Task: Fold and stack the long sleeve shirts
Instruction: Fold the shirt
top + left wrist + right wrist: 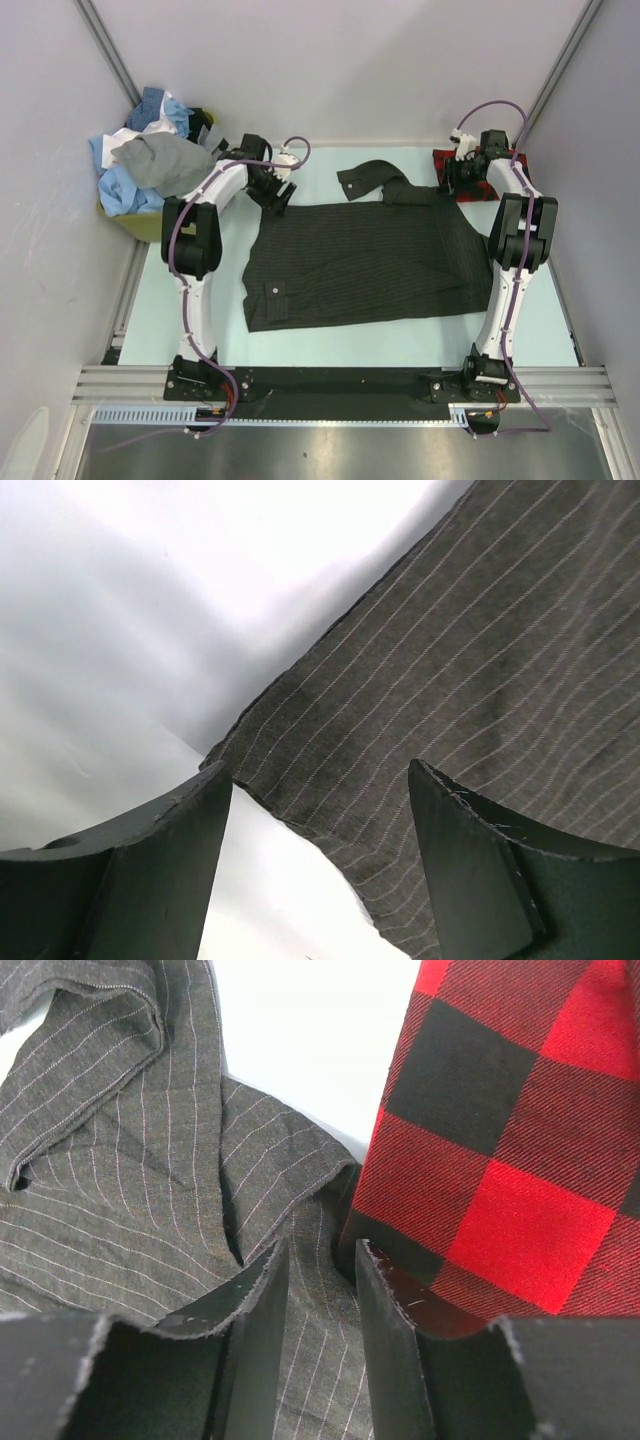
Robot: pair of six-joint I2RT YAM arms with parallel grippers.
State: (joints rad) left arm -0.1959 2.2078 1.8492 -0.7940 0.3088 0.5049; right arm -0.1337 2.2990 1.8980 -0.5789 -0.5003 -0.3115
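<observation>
The charcoal pinstriped shirt (370,260) is lying spread on the worktop (400,345). The left claw (320,770) is hovering wide open and empty over its edge. The right claw (322,1245) is sitting with jaws nearly together at a crumpled fold, and whether it has cloth cannot be told. Being just beside the red plaid shirt (500,1140), it is risking snagging that too.

The counter (330,345) is pale blue-green and flat. In its far left corner sits a yellow-green box (130,220). Plain grey walls (330,70) stand behind it and on both sides. A thin metal post (105,50) runs up each back corner. Along the near edge lies a black strip (340,385) with silver rails (115,385) at its ends. Below that is a shiny metal sheet (340,455).
</observation>
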